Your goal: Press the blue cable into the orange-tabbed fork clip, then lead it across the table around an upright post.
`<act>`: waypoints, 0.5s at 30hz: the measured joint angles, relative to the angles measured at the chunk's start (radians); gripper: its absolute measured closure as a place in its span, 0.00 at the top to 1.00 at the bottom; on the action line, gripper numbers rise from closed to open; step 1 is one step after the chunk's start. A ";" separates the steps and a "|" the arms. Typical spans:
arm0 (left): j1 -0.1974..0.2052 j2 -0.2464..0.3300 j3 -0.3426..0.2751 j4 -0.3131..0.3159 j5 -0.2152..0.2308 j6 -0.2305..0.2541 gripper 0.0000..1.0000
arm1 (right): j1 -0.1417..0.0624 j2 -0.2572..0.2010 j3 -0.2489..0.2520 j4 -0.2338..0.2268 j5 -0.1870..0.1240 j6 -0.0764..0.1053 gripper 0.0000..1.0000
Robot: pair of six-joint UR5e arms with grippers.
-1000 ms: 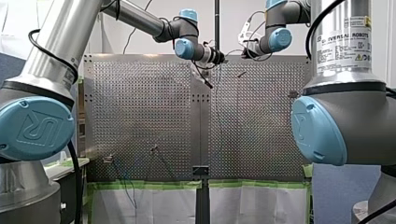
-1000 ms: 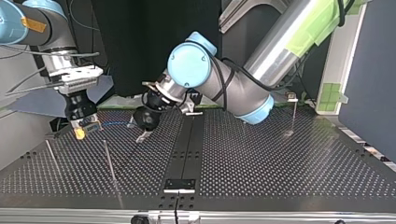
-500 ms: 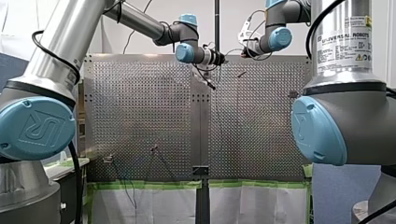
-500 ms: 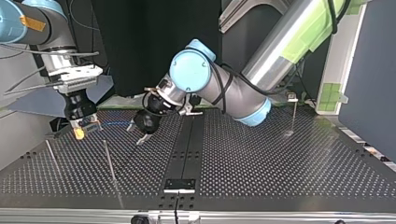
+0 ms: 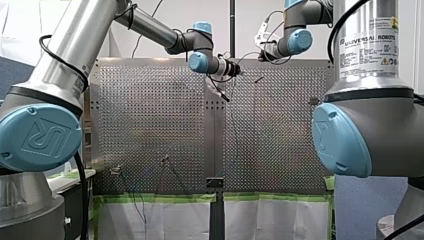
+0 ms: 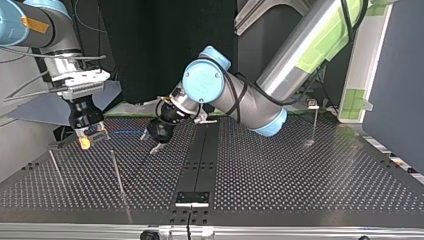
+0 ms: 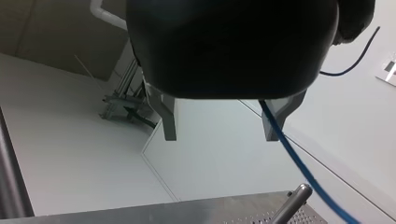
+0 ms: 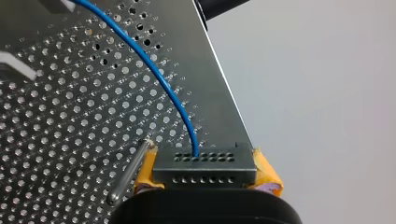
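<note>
The thin blue cable (image 8: 163, 88) comes out from between the yellow-padded fingers of my right gripper (image 8: 205, 170), which is shut on a grey block with holes low over the perforated table (image 6: 280, 165). In the top view this right gripper (image 6: 88, 138) hangs at the left, and the cable (image 6: 122, 132) runs from it toward my left gripper (image 6: 152, 141). In the left wrist view my left gripper (image 7: 219, 128) is open. The cable (image 7: 299, 163) runs along the inside of one metal finger (image 7: 275, 123). I cannot pick out an orange-tabbed clip for certain.
Thin upright posts stand on the table: one post (image 6: 117, 172) in front of the left gripper, another post (image 6: 55, 167) near the top view's left edge, a third post (image 6: 315, 122) far right. A short post (image 8: 128, 175) rises beside the right gripper. A black strip (image 6: 197, 160) divides the table.
My left gripper has shifted a little toward the top view's right and front, and its wrist has turned. The right arm has held still with the cable.
</note>
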 joint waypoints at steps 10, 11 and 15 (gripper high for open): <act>-0.002 0.000 0.000 -0.018 -0.005 0.034 0.18 | 0.000 0.000 0.000 0.000 0.001 -0.004 0.00; -0.002 0.000 0.000 -0.021 -0.005 0.039 0.18 | 0.000 0.000 0.000 0.000 0.001 -0.004 0.00; -0.003 0.001 0.000 -0.045 -0.005 0.068 0.01 | -0.005 0.001 0.000 0.000 0.004 -0.005 0.00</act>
